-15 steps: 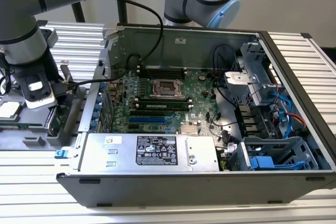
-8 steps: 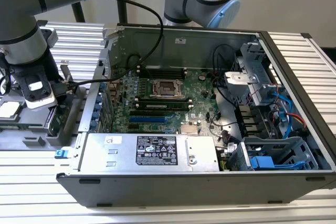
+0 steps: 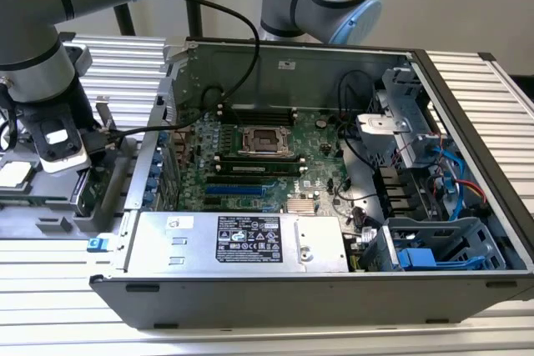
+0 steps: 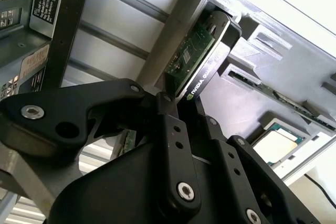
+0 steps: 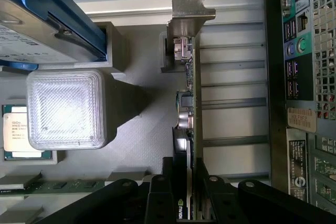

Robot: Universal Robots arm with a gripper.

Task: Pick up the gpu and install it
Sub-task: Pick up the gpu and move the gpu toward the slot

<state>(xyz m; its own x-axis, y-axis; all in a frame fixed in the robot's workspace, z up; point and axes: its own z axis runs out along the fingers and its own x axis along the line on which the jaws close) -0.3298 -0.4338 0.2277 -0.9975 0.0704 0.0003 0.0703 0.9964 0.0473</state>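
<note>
The gpu (image 5: 190, 98) is a thin green card seen edge-on, its silver bracket (image 5: 193, 3) at the far end. It stands on edge in a grey holder (image 5: 131, 108) on the parts tray. My gripper (image 5: 185, 184) has its black fingers (image 5: 157, 192) pressed against both faces of the card. In the second wrist view the gpu (image 4: 202, 51) shows its black cooler edge, with the gripper (image 4: 173, 100) clamped at its near end. In the exterior view the gripper (image 3: 88, 174) hangs low at the left, just outside the open computer case (image 3: 300, 64).
The case holds a green motherboard (image 3: 267, 156) and a silver power supply (image 3: 242, 239). On the tray lie a hard drive in blue rails (image 5: 37, 19), a white block (image 5: 65, 108), a processor chip (image 5: 23, 132) and a memory stick (image 5: 58, 186). The case's rear panel (image 5: 304, 77) is close beside the card.
</note>
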